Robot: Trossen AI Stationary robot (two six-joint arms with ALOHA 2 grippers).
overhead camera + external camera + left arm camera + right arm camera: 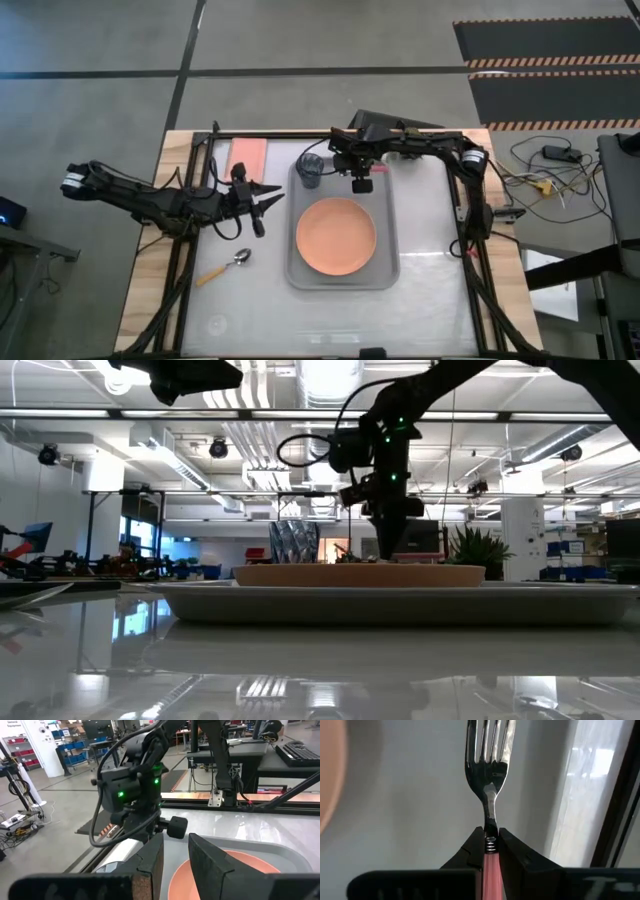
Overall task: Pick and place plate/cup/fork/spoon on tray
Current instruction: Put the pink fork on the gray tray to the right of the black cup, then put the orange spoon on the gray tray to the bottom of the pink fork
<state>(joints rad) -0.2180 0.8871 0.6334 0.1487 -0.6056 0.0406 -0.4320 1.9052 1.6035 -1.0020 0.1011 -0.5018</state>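
Note:
The grey tray lies mid-table. The salmon plate rests flat on it, and the dark cup stands in its far left corner. My right gripper hangs over the tray's far part, beyond the plate, shut on the fork. The spoon lies on the table left of the tray. My left gripper is open and empty, level above the table just left of the tray, pointing at it. My right gripper pinches the fork between its two fingers at the top of the pink handle, where it meets the metal neck. The fingers point down from above, across the fork, which is about level. The tines stick out sideways to the left, toward the cup; whether they touch the tray floor I cannot tell.
A pink rectangular pad lies at the far edge, left of the tray. Black frame rails run along the table's sides. Bare table shows near the front edge and to the right of the tray.

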